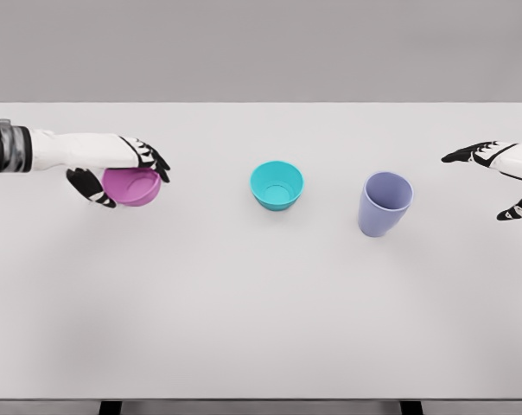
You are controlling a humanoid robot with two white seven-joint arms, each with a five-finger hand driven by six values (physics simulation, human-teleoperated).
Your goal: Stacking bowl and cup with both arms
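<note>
- Across the view: one white table (261,328).
- Two hands: left hand (114,169), fingers gripping one pink bowl (133,187) at table's left; right hand (501,177), fingers spread, holding nothing.
- One lavender cup (384,204), upright, right of centre.
- One teal bowl (276,185), centre.

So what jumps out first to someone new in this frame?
The left hand gripping a pink bowl at the table's left. A teal bowl sits mid-table, with a lavender cup to its right. The right hand hovers open at the right edge.
</note>
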